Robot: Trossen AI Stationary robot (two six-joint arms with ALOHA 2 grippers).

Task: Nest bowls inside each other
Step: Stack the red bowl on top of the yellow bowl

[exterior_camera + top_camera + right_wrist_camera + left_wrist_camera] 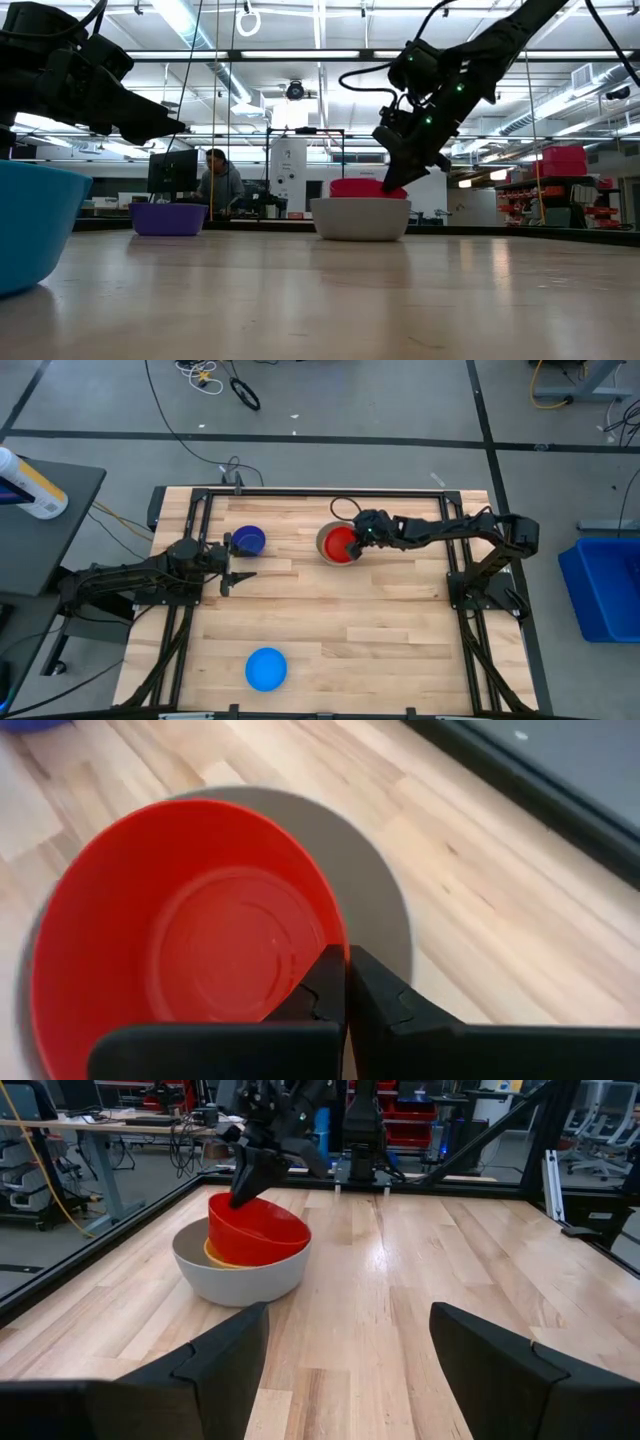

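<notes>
A grey bowl (240,1275) stands on the table's far middle, a yellow bowl (218,1258) nested in it. A red bowl (258,1230) lies tilted on top of the yellow one, with my right gripper (346,970) shut on its rim. A dark blue bowl (248,541) stands to the left of them, close beside my left gripper (240,565), which is open and touches nothing. A light blue bowl (266,668) stands alone near the front edge. My right gripper pinches the red bowl's rim (335,935) on the side toward the table's right edge, one finger inside the bowl and one outside. The fingers slant down from the right. The red bowl is tilted, its lower part inside the yellow bowl (225,1262).
Black frame rails (340,490) run along the table's edges. A dark side table with a white bottle (30,485) stands off the left side, a blue bin (605,585) off the right. A person (220,180) sits far behind the table. Bare wood lies between the bowls.
</notes>
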